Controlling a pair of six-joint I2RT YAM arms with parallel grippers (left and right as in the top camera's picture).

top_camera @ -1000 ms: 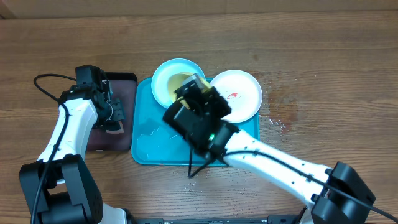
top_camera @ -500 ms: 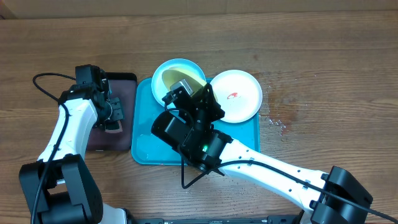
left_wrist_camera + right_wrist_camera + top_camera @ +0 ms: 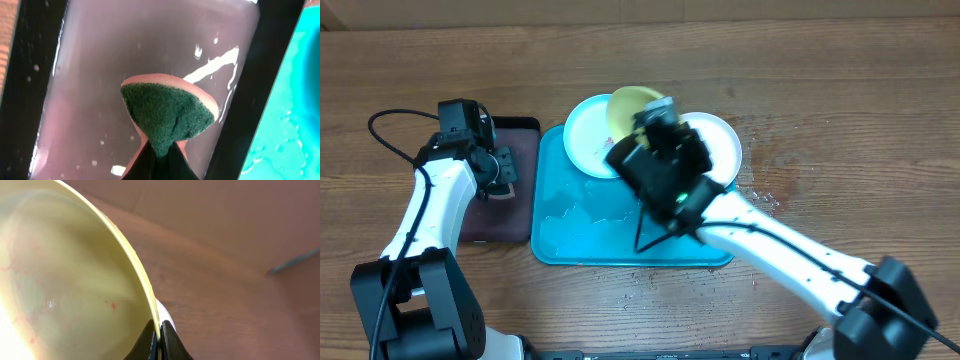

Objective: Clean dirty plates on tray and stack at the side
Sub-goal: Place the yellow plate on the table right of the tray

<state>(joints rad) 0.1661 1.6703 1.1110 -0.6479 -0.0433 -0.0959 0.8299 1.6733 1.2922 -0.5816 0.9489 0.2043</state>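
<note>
So the yellow-green plate (image 3: 638, 103) isn't lying inside the light blue plate (image 3: 588, 140) anymore. The right gripper (image 3: 160, 330) has it pinched by the rim and has lifted it out. It's now tilted up on edge over the gap between the light blue plate and the white plate (image 3: 725, 140). The light blue plate's bare centre is showing now. The right arm (image 3: 760, 240) has swung over to the right, so it covers the white plate's red smear and uncovers more of the tray (image 3: 580, 235). The left gripper (image 3: 500, 180) with its sponge (image 3: 170, 112) has crept slightly toward the table's far side.
</note>
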